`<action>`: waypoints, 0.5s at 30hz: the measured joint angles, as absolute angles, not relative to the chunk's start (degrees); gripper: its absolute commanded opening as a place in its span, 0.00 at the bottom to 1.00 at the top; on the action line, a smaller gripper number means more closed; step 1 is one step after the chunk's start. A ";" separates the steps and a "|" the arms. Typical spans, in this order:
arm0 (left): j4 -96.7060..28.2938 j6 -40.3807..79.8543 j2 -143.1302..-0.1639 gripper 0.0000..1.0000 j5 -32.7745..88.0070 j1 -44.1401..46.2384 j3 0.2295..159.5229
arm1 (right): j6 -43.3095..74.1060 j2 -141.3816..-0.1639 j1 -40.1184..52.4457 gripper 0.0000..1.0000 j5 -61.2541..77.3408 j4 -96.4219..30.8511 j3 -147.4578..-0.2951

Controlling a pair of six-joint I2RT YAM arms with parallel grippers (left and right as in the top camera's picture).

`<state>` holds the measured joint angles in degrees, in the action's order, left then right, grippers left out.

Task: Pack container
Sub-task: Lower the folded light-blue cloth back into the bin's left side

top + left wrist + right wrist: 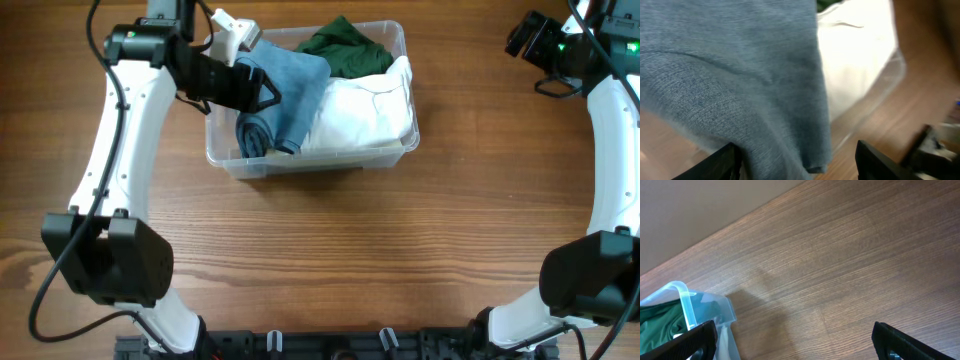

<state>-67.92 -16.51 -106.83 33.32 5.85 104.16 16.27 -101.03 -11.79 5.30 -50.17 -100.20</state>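
Your left end effector (268, 95) sits over the left part of the container (300, 165), which stands in the upper middle of the overhead frame on the wooden tabletop (320, 260). The container is a clear rectangular bin, and it holds three pieces of cloth. A blue cloth (285, 95) is folded along its left side. A white cloth (365, 110) fills the middle and right, bulging up to the rim at the right end. A dark green cloth (345, 50) lies at the back, toward the top of the frame.

In your left wrist view the two fingers (727, 160) appear at the lower left and lower right corners, set wide apart. The blue cloth (740, 75) fills most of that picture and hangs down between them. Its edge stops short of the right-hand finger, so the jaws are spread and are not pinching the fabric. To the right of the blue cloth you can see the white cloth (855, 55) and the clear wall of the container (890, 85), though this picture is blurred.

Your right end effector (525, 40) is in the upper right corner of the overhead frame, well apart from the container and above bare wood. Its wrist view shows the fingers (695, 340) wide apart at the lower corners with nothing between them. A corner of the container (687, 305) with the green cloth (660, 325) inside shows at the lower left.
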 measured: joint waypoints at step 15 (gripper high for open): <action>-71.68 -7.79 -100.60 0.76 18.79 11.77 106.02 | 16.27 -101.03 -11.79 1.00 5.30 -50.19 -100.20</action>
<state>-71.68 -7.79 -100.60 18.79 11.77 106.02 16.27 -101.03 -11.79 5.30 -50.19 -100.20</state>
